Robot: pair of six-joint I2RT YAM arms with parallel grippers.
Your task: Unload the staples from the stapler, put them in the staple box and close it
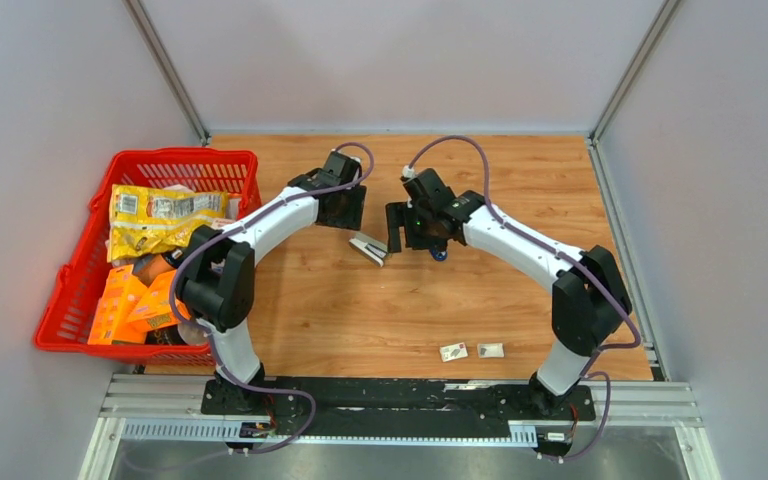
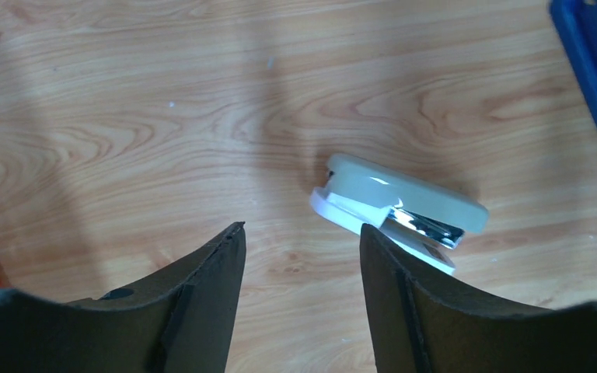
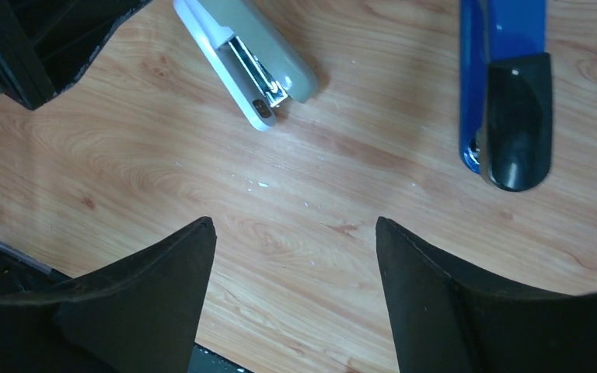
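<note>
A small grey and white stapler [image 1: 368, 248] lies on the wooden table between my two arms, its chrome magazine showing at one end. It shows in the left wrist view [image 2: 398, 208] and the right wrist view [image 3: 245, 58]. A blue and black stapler [image 3: 505, 93] lies beside it, mostly hidden under my right gripper in the top view [image 1: 441, 253]. My left gripper [image 2: 301, 228] is open and empty just short of the grey stapler. My right gripper [image 3: 295, 221] is open and empty above bare wood. No staple strips show clearly; only tiny bright specks [image 3: 260, 184] lie on the wood.
A red basket [image 1: 80, 262] with snack packets stands at the table's left edge. Two small white printed packets [image 1: 453, 351] [image 1: 490, 350] lie near the front edge. Grey walls close in the table at the back and sides.
</note>
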